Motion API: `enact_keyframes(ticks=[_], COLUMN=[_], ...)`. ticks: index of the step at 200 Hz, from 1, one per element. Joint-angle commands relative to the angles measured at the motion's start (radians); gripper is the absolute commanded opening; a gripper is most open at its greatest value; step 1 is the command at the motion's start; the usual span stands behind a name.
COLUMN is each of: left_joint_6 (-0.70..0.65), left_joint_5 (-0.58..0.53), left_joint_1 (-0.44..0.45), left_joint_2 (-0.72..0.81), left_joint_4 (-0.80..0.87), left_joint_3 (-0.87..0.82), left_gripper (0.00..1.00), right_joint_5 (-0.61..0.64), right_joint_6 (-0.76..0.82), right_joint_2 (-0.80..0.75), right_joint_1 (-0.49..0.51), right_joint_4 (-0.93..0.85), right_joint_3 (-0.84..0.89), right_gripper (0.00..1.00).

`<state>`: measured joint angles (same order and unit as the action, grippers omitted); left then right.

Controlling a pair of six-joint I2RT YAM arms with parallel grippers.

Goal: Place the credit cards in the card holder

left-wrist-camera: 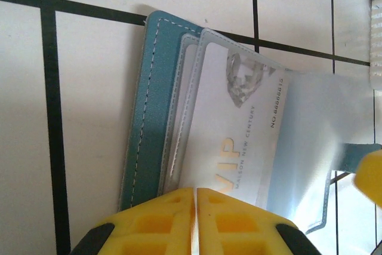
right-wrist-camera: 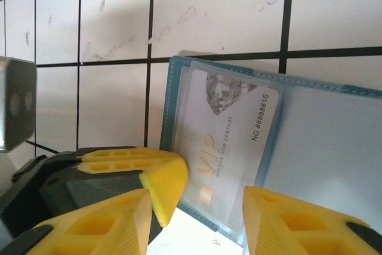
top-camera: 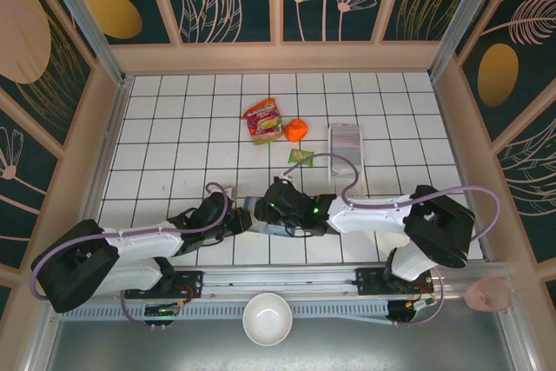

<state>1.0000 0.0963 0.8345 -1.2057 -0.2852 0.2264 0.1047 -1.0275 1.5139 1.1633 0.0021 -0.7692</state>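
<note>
The card holder (left-wrist-camera: 152, 117) lies open on the white tiles, teal outside and pale blue inside (right-wrist-camera: 334, 147). A silver credit card (left-wrist-camera: 239, 135) marked VIP sits in its clear sleeve (right-wrist-camera: 233, 135). My left gripper (left-wrist-camera: 196, 198) is shut, its yellow fingers pinched at the holder's near edge (right-wrist-camera: 164, 186). My right gripper (right-wrist-camera: 197, 225) is open, with one finger on each side of the card's near end. Seen from above, both grippers (top-camera: 241, 219) (top-camera: 265, 213) meet over the holder (top-camera: 257, 217) near the table's front.
Farther back lie a red snack packet (top-camera: 263, 121), an orange ball (top-camera: 296, 129), a small green packet (top-camera: 301, 156) and a long clear tray (top-camera: 345, 143). A white bowl (top-camera: 267, 317) and a pink cup (top-camera: 486, 294) sit beyond the front rail.
</note>
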Motion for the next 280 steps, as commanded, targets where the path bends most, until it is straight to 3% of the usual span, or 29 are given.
enact_keyframes(ticks=[1,49,170,218,228,280], left_joint_6=[0.001,-0.004,0.003,0.008,0.008,0.015], left_joint_5=[-0.021,-0.025,-0.017,-0.016,-0.017,-0.020], left_joint_1=[0.005,0.004,0.004,0.005,0.005,0.005], left_joint_2=[-0.026,-0.019,-0.014,-0.004,-0.002,0.012], left_joint_4=[0.064,0.077,0.063,0.060,0.060,0.062], left_joint_3=[-0.002,-0.002,-0.017,-0.027,-0.029,-0.045], left_gripper=[0.10,0.10,0.07,0.07,0.07,0.07], right_joint_5=[0.066,0.067,0.046,0.028,0.017,0.031], right_joint_6=[-0.001,-0.108,-0.135,-0.136,-0.141,-0.173], right_joint_2=[-0.037,-0.041,0.043,0.097,0.105,0.103], right_joint_1=[0.010,0.024,0.042,0.041,0.038,0.021], right_joint_4=[-0.098,-0.241,-0.214,-0.151,-0.110,0.036], right_joint_3=[-0.005,0.037,0.039,0.013,0.015,0.024], right_gripper=[0.45,0.47,0.48,0.51,0.56,0.57])
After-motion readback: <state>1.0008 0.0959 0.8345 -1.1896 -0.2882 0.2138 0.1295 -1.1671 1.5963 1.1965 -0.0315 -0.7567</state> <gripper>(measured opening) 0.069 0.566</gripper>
